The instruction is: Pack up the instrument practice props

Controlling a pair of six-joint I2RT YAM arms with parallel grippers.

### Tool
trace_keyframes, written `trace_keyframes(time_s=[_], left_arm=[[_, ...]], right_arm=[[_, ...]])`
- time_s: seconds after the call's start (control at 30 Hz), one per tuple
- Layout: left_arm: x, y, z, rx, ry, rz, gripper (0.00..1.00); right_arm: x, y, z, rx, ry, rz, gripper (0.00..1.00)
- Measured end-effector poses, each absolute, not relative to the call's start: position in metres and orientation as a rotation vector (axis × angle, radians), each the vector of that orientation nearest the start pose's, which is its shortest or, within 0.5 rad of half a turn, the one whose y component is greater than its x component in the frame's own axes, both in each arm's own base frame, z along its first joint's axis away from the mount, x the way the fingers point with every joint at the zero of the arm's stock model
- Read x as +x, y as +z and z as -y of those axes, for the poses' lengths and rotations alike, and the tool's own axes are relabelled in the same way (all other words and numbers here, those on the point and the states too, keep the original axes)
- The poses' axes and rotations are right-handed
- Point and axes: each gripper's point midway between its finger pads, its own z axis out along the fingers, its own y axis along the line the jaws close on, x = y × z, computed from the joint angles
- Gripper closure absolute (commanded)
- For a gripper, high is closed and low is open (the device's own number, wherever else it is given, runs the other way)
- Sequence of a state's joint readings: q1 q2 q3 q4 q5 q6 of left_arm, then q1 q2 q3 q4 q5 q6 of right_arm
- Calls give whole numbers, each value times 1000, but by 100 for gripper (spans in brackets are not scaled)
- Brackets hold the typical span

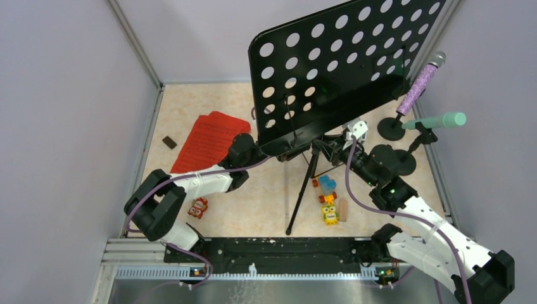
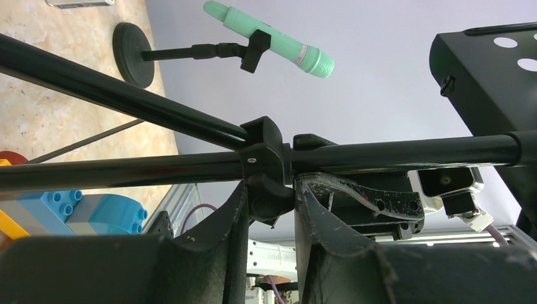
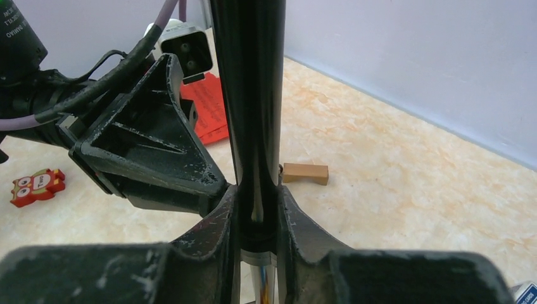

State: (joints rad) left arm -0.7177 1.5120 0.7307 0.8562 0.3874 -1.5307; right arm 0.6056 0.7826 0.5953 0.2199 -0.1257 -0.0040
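Observation:
The black perforated music rack (image 1: 342,63) stands tilted on its tripod legs (image 1: 303,190) in the middle of the floor. My left gripper (image 1: 273,151) is under the rack's lower edge, shut on the black clamp knob (image 2: 269,196) of the stand's collar. My right gripper (image 1: 334,149) faces it and is shut on the stand's pole (image 3: 253,126). The red sheet-music pages (image 1: 208,140) lie flat at the left. The glittery purple microphone (image 1: 421,81) and the mint-green microphone (image 1: 438,120) sit in two round-based holders (image 1: 391,129) at the right; the green one also shows in the left wrist view (image 2: 278,45).
Colourful toy bricks (image 1: 326,185) and an owl figure (image 1: 328,214) lie by the tripod, with a wooden block (image 1: 344,209) beside them. A red owl figure (image 1: 198,207) lies near the left arm, and a small dark block (image 1: 169,142) lies left of the pages. Grey walls enclose the floor.

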Motion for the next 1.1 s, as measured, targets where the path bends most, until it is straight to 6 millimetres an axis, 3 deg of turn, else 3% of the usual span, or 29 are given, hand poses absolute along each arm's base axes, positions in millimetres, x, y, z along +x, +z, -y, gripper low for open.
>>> trace_keyframes(time_s=[0.03,0.1,0.2,0.3,0.5,0.63,0.83,1.0,1.1], left_arm=[[263,262,369,-375,-1980,-1876,75],[263,262,369,-366,-1976,-1872,56],[265,258,368,-350,-1946,-1874,21],[274,239,360,-370,-1858,-1917,2],[281,212,340,-274,-1583,-1960,1],[275,230,317,-121,-1428,-1852,2],[248,275,298,359,-1221,-1518,1],[213,286,308,824,-995,-1205,3],[194,285,317,1023,-871,-1031,12]], right_arm=[[262,279,-208,-568,570,-1460,100],[262,280,-208,-569,570,-1459,100],[262,280,-208,-569,570,-1458,100],[262,279,-208,-569,570,-1459,100],[262,280,-208,-569,570,-1457,100],[262,280,-208,-570,572,-1452,100],[262,280,-208,-575,568,-1447,100],[262,279,-209,-594,557,-1440,100],[262,279,-209,-606,551,-1435,100]])
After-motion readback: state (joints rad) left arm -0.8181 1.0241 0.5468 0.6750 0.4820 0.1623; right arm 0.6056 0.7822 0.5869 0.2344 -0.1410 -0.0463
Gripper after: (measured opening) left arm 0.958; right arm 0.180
